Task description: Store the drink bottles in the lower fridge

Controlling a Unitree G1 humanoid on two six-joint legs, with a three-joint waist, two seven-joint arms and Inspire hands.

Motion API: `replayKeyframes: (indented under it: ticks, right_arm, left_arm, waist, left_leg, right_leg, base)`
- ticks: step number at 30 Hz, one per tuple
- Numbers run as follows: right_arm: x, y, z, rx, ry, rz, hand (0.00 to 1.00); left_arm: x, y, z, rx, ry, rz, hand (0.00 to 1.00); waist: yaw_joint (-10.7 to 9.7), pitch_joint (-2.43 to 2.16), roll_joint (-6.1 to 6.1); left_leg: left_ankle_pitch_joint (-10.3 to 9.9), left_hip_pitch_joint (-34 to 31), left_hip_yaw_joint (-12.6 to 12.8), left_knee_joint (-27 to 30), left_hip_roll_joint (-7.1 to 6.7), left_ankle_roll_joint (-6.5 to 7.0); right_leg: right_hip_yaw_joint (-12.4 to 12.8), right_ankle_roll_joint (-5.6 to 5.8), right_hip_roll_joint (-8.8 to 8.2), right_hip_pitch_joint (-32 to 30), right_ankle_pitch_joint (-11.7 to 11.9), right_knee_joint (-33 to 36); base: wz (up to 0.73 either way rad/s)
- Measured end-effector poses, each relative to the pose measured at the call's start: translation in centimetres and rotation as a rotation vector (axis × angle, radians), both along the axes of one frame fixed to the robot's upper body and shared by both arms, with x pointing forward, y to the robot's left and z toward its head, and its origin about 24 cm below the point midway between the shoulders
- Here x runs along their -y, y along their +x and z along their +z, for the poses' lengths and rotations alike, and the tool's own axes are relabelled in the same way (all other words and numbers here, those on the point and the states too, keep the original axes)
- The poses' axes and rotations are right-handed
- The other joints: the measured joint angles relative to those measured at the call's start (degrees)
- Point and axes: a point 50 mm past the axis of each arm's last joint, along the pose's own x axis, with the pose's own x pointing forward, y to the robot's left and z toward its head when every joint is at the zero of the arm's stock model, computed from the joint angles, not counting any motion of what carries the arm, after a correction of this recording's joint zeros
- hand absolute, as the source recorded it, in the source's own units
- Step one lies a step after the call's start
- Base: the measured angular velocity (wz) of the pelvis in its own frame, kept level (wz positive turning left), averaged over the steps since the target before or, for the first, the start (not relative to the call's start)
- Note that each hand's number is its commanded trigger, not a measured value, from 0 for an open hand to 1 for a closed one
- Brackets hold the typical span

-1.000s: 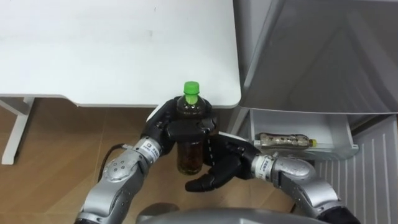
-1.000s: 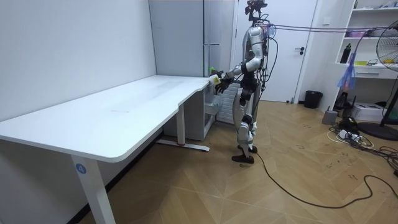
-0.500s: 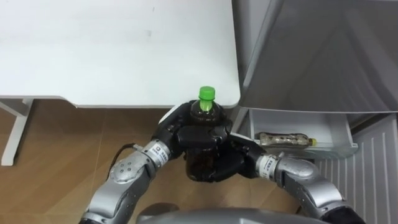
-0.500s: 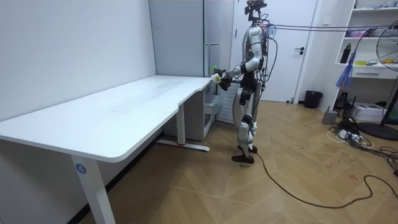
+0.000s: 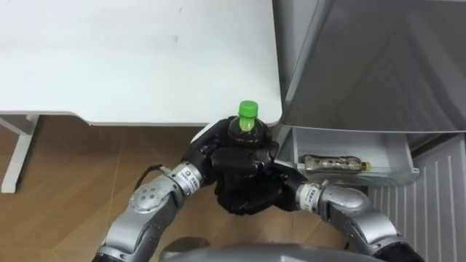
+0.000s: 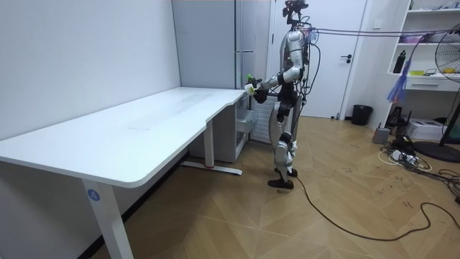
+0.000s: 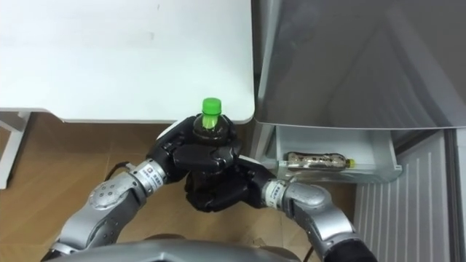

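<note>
We're at the fridge (image 5: 364,65), w/ the desk (image 5: 145,58) corner just left of it. The fridge's lower drawer (image 5: 393,155) is open, a second bottle (image 5: 331,164) lying flat inside. Left of the drawer, the left hand (image 5: 218,156) is curled round the bottle (image 5: 246,129), and the right hand (image 5: 258,198) is apparently wrapped round its base. The bottle is upright, cap (image 5: 249,108) up. The drawer lies right of both hands, nearer the right arm, so the move should go rightward & down.
</note>
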Motion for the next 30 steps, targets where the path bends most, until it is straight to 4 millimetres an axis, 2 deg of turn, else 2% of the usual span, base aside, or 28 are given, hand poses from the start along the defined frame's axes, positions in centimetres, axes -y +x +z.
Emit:
replayKeyframes:
  ticks: [2,3,7,23,30]
  right_arm:
    - [-0.03,0.01,0.03,0.001,0.006,-0.001,1.00]
    - [-0.02,0.03,0.05,0.001,0.009,-0.004,1.00]
    - [0.04,0.01,0.06,-0.001,0.013,-0.001,1.00]
    - [-0.04,-0.19,0.01,-0.033,0.040,0.001,1.00]
    - [0.28,-0.25,0.00,-0.039,0.042,0.004,1.00]
  left_arm:
    - [0.04,0.05,0.05,-0.003,-0.015,0.008,0.14]
    - [0.01,0.09,0.07,-0.004,-0.021,0.015,0.00]
    - [-0.24,0.13,0.05,-0.005,-0.012,0.024,0.00]
    - [-0.27,0.71,0.36,0.027,0.023,0.017,0.00]
    - [-0.36,0.97,0.91,0.074,0.104,0.003,0.00]
  waist:
    - [0.0,0.03,0.05]
    - [0.0,0.06,0.10]
    - [0.0,0.21,0.42]
    - [0.0,0.11,0.60]
    - [-0.2,0.12,0.67]
  left_leg:
    - [0.0,0.1,0.0,0.0,0.00,0.00]
    - [0.0,0.1,0.0,0.0,0.00,0.00]
    - [0.0,0.1,0.0,-0.1,0.02,0.00]
    - [0.0,0.0,-0.2,0.2,-0.01,0.00]
    - [0.0,-0.6,-0.2,1.0,0.05,0.00]
  right_leg:
    - [0.0,0.00,0.00,0.0,0.0,0.0]
    - [0.0,0.00,0.01,0.0,0.0,0.0]
    - [0.0,0.00,0.04,0.0,0.0,0.0]
    - [-0.3,0.00,0.04,0.4,0.0,-0.1]
    - [-0.3,-0.06,0.04,0.0,0.0,0.2]
  base:
    - [0.00]
    - [0.00]
    - [0.00]
    - [0.00]
    - [0.00]
